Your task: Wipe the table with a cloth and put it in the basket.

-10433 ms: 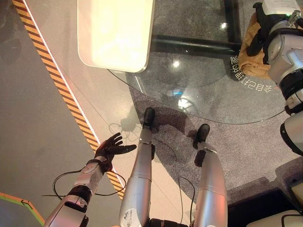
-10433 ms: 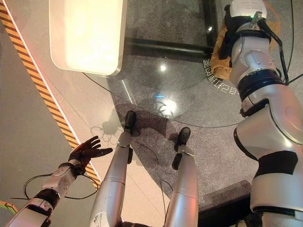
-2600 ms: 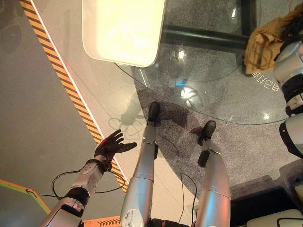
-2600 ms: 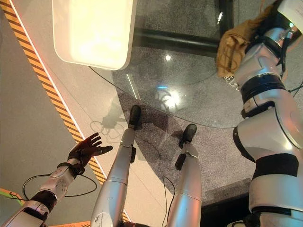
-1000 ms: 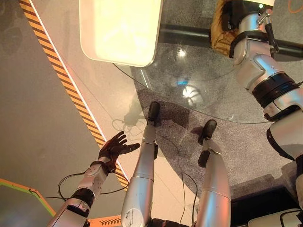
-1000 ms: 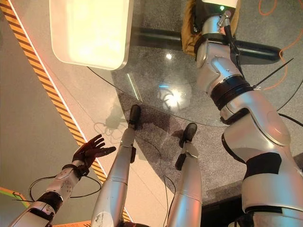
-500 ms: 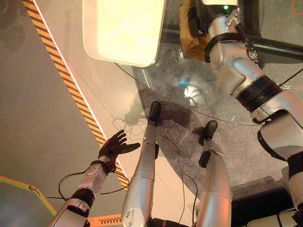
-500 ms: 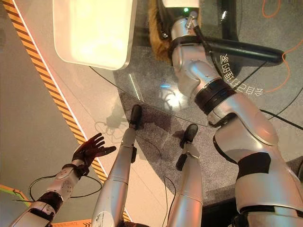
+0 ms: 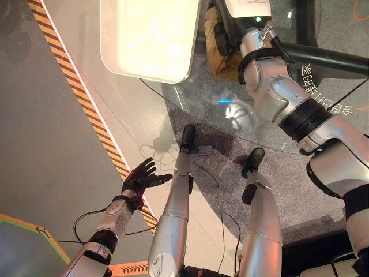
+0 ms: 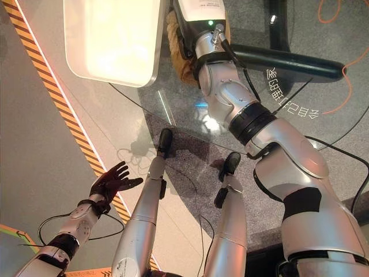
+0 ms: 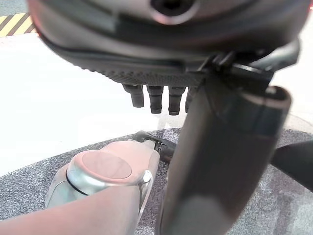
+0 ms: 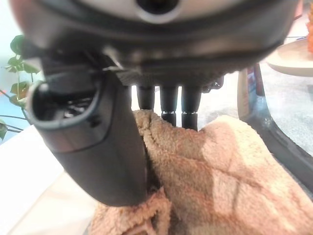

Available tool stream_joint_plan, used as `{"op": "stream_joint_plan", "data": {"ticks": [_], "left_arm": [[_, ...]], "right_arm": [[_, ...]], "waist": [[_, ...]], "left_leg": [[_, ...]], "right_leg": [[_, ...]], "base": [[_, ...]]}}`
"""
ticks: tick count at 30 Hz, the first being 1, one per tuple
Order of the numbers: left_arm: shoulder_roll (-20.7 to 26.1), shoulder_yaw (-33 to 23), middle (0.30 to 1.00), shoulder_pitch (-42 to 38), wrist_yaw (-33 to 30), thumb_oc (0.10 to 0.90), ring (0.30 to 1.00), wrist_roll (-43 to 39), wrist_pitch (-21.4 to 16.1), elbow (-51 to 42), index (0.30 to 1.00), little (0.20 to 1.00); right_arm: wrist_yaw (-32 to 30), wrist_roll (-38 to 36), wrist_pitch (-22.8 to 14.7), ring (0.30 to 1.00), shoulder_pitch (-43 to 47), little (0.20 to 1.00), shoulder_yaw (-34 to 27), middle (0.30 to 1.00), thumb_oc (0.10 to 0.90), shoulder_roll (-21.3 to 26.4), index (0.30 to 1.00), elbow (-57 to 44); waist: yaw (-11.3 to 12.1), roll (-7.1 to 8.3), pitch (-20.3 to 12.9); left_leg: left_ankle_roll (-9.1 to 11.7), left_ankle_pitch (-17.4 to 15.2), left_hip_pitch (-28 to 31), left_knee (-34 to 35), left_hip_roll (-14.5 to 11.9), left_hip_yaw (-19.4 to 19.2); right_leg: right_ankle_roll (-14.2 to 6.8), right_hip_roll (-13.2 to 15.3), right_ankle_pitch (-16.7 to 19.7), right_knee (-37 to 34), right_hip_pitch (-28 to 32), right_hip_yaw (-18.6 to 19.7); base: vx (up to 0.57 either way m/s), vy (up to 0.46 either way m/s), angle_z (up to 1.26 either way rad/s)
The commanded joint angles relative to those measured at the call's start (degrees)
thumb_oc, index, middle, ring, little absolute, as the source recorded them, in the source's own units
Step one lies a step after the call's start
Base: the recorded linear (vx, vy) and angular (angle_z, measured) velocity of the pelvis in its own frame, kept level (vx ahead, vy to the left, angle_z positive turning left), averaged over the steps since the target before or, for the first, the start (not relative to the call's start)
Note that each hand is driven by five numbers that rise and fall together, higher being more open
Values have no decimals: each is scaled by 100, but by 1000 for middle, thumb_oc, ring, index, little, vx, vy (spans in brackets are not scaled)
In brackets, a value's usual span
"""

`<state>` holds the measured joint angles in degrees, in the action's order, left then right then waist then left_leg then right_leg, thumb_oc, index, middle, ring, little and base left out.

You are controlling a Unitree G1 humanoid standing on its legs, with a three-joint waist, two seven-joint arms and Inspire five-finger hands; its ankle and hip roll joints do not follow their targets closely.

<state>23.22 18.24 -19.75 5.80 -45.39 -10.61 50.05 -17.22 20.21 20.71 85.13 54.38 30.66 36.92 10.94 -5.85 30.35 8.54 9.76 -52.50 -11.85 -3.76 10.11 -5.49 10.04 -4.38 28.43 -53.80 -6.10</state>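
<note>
Lying bunched on the round glass table (image 9: 271,124), the tan cloth (image 9: 218,46) sits at the far part of the top, just beside the near right corner of the glowing white panel (image 9: 150,34). The right hand (image 12: 166,105) presses on it: the right wrist view shows straight fingers laid onto the fuzzy quilted fabric and the thumb (image 12: 93,142) down along its fold, with the hand closed on the cloth rather than flat on it. Compared with ten seconds ago, the cloth and hand have swept leftward across the glass, from near the black bar (image 10: 294,60) under the table toward the panel. Half a second ago they were slightly farther right. The left hand (image 9: 138,179) hangs low over the floor by the orange-and-black striped tape (image 9: 86,107), fingers spread and relaxed, much where it was ten seconds ago. Open glass stretches from the cloth to the table's near curved edge, and to the right past the white lettering (image 10: 291,95).
</note>
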Motion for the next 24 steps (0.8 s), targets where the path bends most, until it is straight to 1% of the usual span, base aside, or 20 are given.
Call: {"op": "stream_joint_plan", "data": {"ticks": [1,8,11,15,16,18,19,24], "left_arm": [[89,4,900,155,-91,800,900,-170,-395,71,900,900],[141,-204,900,116,-215,800,900,-698,-645,-221,900,900],[225,-414,900,14,-394,800,900,-1026,-833,-440,900,900],[268,-565,900,-78,-825,800,900,-1021,-1080,-514,900,900],[273,-650,900,-119,-1025,800,900,-1017,-1240,-530,900,900],[290,-789,900,-199,-1308,800,900,-1017,-1318,-583,900,900],[312,-891,900,-251,-1453,800,900,-1109,-1355,-609,900,900],[606,-1372,900,-702,-2409,800,900,-1049,-1599,-556,900,900]], "right_arm": [[-462,143,-208,300,480,200,-55,300,100,-196,300,-531],[-841,-189,-230,300,448,200,-194,300,100,-112,300,-208],[-1173,-616,-324,300,400,200,-366,300,100,20,300,50],[-1406,-915,-438,300,290,200,-570,300,100,101,300,198],[-1524,-1019,-496,300,228,200,-663,300,100,121,300,257],[-1616,-1126,-550,300,169,200,-764,300,100,180,300,265],[-1654,-1157,-574,300,120,200,-853,300,100,229,300,243],[-1842,-1341,-594,300,-79,200,-1122,300,100,361,300,31]], "waist": [[102,-12,-55],[123,-6,-55],[110,-10,-55],[84,-24,-55],[73,-35,-55],[55,-41,-55],[39,-36,-55],[-53,44,-55]], "left_leg": [[-750,-314,15,-200,784,-330],[-745,-323,70,-166,784,-320],[-738,-328,115,-155,785,-319],[-738,-355,213,-145,786,-321],[-737,-364,250,-153,793,-331],[-731,-374,262,-178,792,-352],[-731,-384,261,-202,793,-360],[-728,-429,299,-254,768,-385]], "right_leg": [[291,-562,497,-963,269,-507],[272,-545,503,-980,319,-526],[271,-528,507,-979,343,-518],[286,-531,468,-945,404,-493],[297,-534,447,-928,430,-484],[303,-522,423,-911,439,-471],[306,-520,405,-888,437,-460],[332,-554,341,-817,454,-423]], "base": [[0,0,0],[0,0,0],[0,0,0],[0,0,0],[0,0,0],[0,0,0],[0,0,0],[-9,-27,0]]}}
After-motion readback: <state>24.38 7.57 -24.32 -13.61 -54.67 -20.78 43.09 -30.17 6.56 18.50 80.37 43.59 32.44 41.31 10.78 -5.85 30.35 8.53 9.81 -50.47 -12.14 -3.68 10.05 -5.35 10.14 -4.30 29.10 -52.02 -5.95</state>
